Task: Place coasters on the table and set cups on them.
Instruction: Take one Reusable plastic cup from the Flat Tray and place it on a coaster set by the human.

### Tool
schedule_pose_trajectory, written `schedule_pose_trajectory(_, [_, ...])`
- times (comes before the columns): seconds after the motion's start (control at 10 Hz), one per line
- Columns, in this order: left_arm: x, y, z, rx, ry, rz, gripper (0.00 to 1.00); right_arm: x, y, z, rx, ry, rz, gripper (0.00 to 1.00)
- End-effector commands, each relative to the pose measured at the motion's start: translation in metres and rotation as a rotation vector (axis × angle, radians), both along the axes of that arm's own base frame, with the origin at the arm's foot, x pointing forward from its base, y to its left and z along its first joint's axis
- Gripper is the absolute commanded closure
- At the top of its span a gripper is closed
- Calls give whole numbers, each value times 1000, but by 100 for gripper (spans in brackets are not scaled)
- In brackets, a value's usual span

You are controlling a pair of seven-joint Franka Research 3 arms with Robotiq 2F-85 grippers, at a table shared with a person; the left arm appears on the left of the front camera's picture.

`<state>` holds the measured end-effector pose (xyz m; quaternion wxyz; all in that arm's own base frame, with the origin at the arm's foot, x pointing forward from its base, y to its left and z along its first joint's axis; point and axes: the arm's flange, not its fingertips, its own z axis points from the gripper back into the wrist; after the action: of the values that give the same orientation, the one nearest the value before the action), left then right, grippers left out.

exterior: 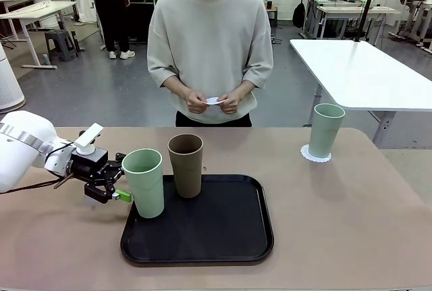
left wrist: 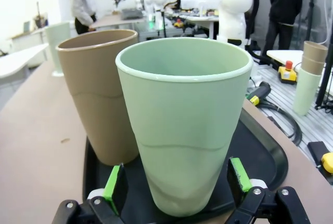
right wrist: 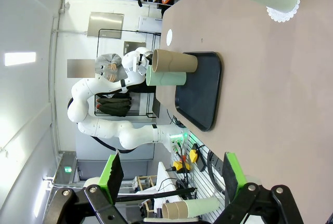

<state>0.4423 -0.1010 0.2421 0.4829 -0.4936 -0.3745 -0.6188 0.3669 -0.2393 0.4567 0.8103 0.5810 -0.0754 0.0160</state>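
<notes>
Here, the left gripper (exterior: pixel 119 178) has its jaws fully open either side of the near mint cup (exterior: pixel 143 183) on the black tray (exterior: pixel 223 237), probably lining up a grasp. The brown cup (exterior: pixel 185 165) stands just beyond the jaws. Far to their right, a second mint cup (exterior: pixel 327 129) sits on its coaster (exterior: pixel 315 154), so that one looks done. The right gripper (right wrist: pixel 169 174) has its jaws wide open and empty. That makes three cups and three coasters, with one coaster (exterior: pixel 214 100) in the person's hands (exterior: pixel 231 104).

The front view looks from the robot's side across the desk (exterior: pixel 337 217) at the person (exterior: pixel 209 41) standing at its far edge. The left wrist view sits low, very near the green cup (left wrist: pixel 182 130) on the tray (left wrist: pixel 260 156). The right wrist view, rolled sideways, looks from farther off across the desk at that same tray, cup and left arm (right wrist: pixel 125 133).
</notes>
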Motion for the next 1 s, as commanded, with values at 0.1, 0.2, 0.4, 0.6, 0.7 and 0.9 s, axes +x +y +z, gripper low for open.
schedule_pose_trajectory(0.1, [-1, -8, -6, -21, -31, -36, 0, 0, 0, 1, 1, 15, -6, 0])
schedule_pose_trajectory(0.2, [-4, -12, -6, -17, -29, -52, 0, 0, 0, 1, 1, 15, -6, 0])
schedule_pose_trajectory(0.4, [-9, -20, -8, -23, -41, -93, 0, 0, 0, 1, 1, 15, -6, 0])
schedule_pose_trajectory(0.6, [-9, -20, -6, -46, -47, -112, 0, 0, 0, 1, 1, 15, -6, 0])
schedule_pose_trajectory(0.7, [-9, -20, -6, -53, -43, -118, 0, 0, 0, 1, 1, 15, -6, 0])
schedule_pose_trajectory(0.9, [-8, -22, -5, -67, -39, -130, 13, 0, 0, 1, 1, 15, -6, 0])
